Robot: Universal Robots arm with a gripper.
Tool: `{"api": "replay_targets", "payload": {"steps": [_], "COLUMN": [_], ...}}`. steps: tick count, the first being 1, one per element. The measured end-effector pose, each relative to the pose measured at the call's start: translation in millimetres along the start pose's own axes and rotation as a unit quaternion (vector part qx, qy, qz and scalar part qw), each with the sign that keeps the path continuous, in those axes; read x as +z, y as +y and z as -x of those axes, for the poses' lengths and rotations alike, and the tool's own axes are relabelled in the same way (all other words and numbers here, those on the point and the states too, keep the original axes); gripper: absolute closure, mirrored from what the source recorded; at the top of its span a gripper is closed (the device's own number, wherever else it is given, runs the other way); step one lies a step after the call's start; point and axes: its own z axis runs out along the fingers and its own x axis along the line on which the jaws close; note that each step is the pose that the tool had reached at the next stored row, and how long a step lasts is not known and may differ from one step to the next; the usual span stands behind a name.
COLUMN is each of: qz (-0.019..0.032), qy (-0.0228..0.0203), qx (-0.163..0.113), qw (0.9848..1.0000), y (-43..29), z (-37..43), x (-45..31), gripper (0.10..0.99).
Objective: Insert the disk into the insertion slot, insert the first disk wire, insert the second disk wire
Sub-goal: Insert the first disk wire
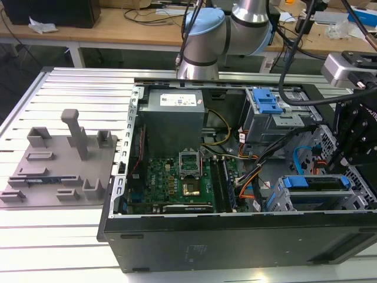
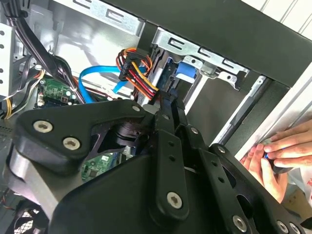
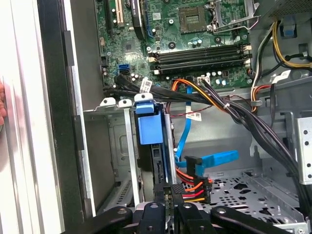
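The disk (blue-framed) sits inside the grey insertion slot.

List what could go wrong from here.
1. The claw is at the coloured wires' plug beside the disk; a skewed push might jam or bend it.
2. The blue cable and black cables lie close by and could snag.
3. A person's hands are outside the case, away from the claw, but could get struck if they reach in.
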Motion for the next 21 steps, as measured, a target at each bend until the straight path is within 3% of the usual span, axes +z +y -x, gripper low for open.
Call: {"api": "replay_targets", "payload": {"steps": [21], "qz": [0.0004], "qy": [-0.0001], "qx": [0.007], "qw": [1.0], "y": [-2.0], "z": [0.3], "x": [6.9], "gripper": [0.918]}}
